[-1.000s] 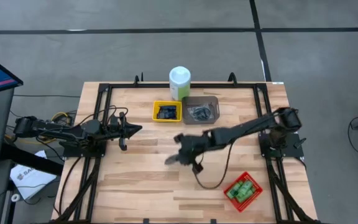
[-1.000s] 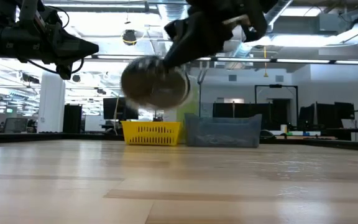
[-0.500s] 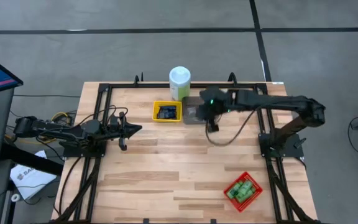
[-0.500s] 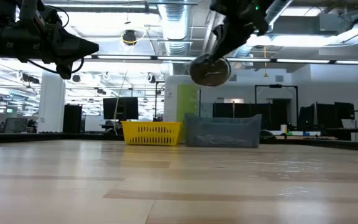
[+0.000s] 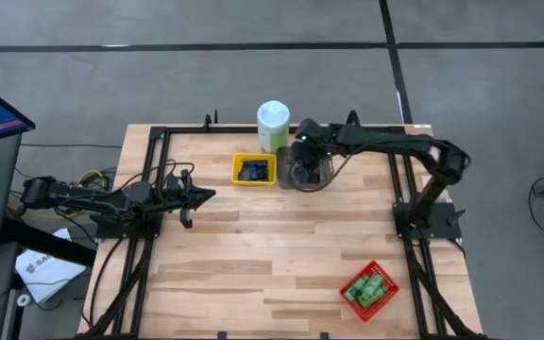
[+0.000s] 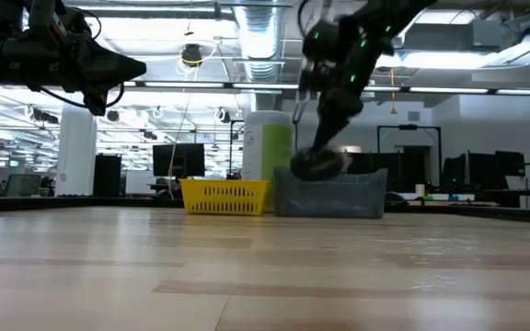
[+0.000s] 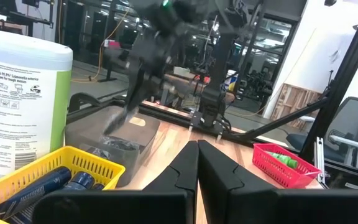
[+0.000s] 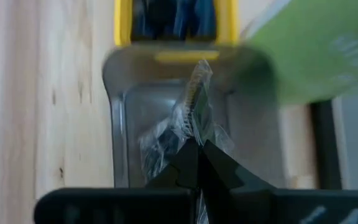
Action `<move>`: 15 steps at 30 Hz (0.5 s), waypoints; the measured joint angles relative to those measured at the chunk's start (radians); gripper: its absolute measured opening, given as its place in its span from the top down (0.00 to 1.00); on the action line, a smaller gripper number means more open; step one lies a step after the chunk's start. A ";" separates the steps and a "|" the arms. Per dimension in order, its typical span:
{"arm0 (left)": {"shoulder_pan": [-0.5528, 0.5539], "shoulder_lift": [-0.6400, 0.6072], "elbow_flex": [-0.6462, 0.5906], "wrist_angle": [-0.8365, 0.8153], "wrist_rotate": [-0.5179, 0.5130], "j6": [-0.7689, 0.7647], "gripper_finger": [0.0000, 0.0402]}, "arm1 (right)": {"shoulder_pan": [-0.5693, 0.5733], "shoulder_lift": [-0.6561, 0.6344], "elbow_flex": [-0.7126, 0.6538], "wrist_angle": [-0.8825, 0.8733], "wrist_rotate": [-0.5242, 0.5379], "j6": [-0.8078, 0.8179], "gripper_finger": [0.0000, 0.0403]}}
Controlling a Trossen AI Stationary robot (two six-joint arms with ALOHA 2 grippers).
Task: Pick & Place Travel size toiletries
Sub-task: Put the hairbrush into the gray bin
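Note:
My right gripper [image 5: 302, 162] reaches over the grey tray [image 5: 328, 179] at the far side, shut on a round dark grey disc in a clear wrapper [image 6: 318, 164]. The disc hangs at the tray's rim [image 6: 331, 175]. Dark items lie in that tray. The yellow tray [image 5: 237, 170] beside it holds dark blue tubes [image 7: 42, 183]. Green bottles [image 5: 368, 288] lie in the red tray [image 5: 348, 283] at the near right. My left gripper [image 5: 201, 196] waits shut at the table's left. My right gripper pinches the clear wrapper's upper edge [image 8: 195, 115] between its two fingers [image 8: 185, 158]. The fingers slant down from the table's right. The disc hangs below them over the grey tray; whether it touches what lies inside, I cannot tell.
A tall pale green canister with a white lid [image 5: 273, 123] stands at the far edge, just behind the yellow and grey trays. A black frame [image 5: 159, 137] runs around the table. Bare wood [image 5: 253, 246] spreads over the middle and near side.
My right gripper has swung from the table's middle toward the far edge, carrying the wrapped disc to the grey tray. It has turned and tipped on the way and stayed shut on the wrapper.

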State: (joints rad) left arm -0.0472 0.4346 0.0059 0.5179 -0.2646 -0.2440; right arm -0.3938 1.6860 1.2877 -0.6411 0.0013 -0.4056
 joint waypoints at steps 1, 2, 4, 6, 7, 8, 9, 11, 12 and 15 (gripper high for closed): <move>0.000 0.000 0.000 0.000 0.000 0.000 1.00 | -0.003 0.023 0.000 0.004 0.000 0.004 1.00; 0.000 0.000 0.000 0.000 0.000 0.000 1.00 | -0.004 0.047 0.000 0.015 0.000 0.009 1.00; 0.000 0.000 0.000 0.000 0.000 0.000 1.00 | -0.011 0.081 0.000 0.014 0.000 0.022 1.00; 0.000 0.000 0.000 0.001 0.000 0.000 1.00 | -0.020 0.108 0.000 0.020 0.000 0.042 0.99; 0.000 0.000 0.000 0.001 0.000 0.000 1.00 | -0.025 0.119 0.000 0.010 -0.001 0.050 0.98; 0.000 0.000 0.000 0.001 0.000 0.000 1.00 | -0.029 0.126 0.000 0.011 -0.001 0.057 0.97; 0.000 0.000 0.000 0.002 0.000 0.000 1.00 | -0.030 0.132 0.000 0.015 0.000 0.065 0.95; 0.000 0.000 0.000 0.002 0.000 0.000 1.00 | -0.035 0.133 0.000 0.001 0.000 0.067 0.90; 0.000 0.000 0.000 0.003 0.000 0.000 1.00 | -0.037 0.129 0.000 -0.006 -0.001 0.067 0.87; 0.000 0.000 0.000 0.006 0.000 0.000 1.00 | -0.034 0.112 0.000 -0.010 -0.002 0.067 0.75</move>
State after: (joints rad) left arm -0.0472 0.4347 0.0059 0.5236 -0.2646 -0.2440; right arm -0.4275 1.7978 1.2881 -0.6508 -0.0009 -0.3386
